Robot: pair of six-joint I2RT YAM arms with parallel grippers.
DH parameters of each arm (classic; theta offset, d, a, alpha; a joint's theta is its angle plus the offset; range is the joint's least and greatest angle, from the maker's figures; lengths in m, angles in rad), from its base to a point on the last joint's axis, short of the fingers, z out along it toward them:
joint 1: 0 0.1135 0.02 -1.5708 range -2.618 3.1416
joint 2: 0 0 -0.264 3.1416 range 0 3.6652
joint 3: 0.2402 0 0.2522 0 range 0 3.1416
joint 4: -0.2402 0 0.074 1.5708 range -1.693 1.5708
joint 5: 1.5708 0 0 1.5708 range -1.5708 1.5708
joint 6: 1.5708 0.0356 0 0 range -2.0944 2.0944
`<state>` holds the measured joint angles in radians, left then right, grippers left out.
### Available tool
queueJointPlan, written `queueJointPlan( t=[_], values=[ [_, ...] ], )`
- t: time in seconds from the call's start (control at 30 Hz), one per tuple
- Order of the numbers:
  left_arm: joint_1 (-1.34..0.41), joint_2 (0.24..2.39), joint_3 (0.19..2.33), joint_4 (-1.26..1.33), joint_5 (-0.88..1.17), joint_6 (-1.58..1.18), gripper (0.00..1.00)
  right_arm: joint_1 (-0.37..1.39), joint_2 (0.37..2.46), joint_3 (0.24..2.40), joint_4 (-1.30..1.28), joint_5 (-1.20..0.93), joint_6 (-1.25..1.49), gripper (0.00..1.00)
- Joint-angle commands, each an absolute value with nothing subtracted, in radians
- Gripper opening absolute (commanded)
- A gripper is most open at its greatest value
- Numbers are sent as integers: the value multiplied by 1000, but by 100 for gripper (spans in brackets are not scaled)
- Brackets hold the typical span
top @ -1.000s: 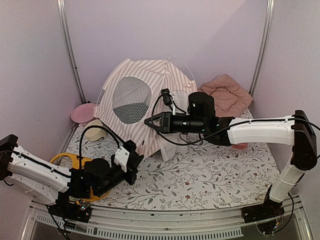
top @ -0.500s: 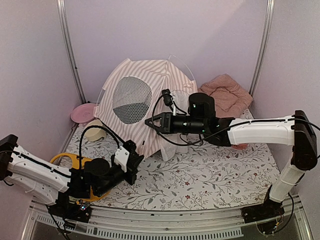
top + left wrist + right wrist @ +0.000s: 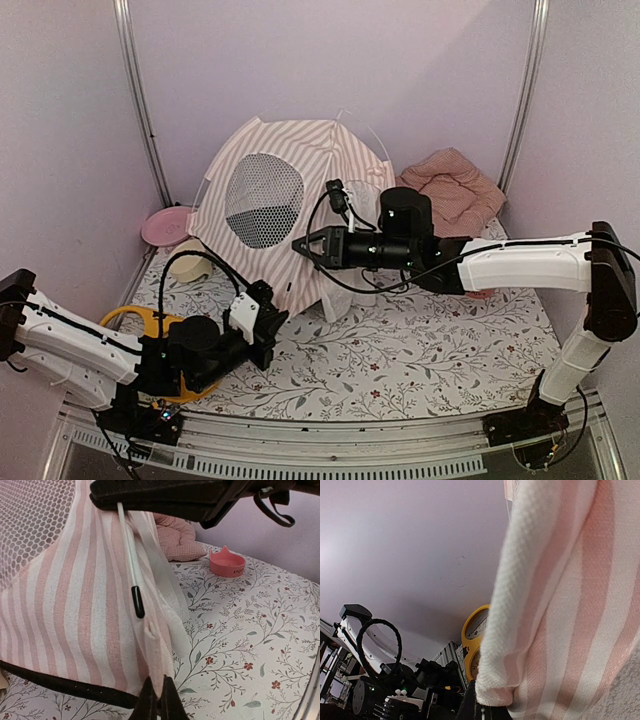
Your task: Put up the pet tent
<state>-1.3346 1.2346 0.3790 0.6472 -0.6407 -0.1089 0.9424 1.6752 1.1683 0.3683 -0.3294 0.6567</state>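
Toward the floral table's (image 3: 430, 340) back left, pet tent (image 3: 262, 190), pink-and-white striped, standing; right gripper (image 3: 297, 243) clamped on its front pole and fabric edge; left gripper (image 3: 158, 690) closed, tips at its lower corner; yellow disc's (image 3: 478, 630) print unreadable.

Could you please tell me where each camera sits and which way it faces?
Top external: above and behind the arms, looking down at the pet tent; both arms show, with the left gripper and right gripper at the tent.
Left wrist: low at the tent's corner, facing across the table; its shut fingertips show at the bottom.
Right wrist: against the striped fabric, facing back toward the left arm; its fingers barely show.
Shared: top and left wrist both show the right gripper and pink bowl.
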Motion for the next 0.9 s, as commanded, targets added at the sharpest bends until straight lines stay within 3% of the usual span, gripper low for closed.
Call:
queueJointPlan(
  t=[0.0, 0.87],
  values=[
    [-1342, 1238, 393, 633, -582, -119, 0, 915, 1654, 1167, 417, -244, 637, 0],
    [-1311, 1212, 421, 598, -547, -125, 0, 915, 1677, 1150, 447, -278, 641, 0]
  ],
)
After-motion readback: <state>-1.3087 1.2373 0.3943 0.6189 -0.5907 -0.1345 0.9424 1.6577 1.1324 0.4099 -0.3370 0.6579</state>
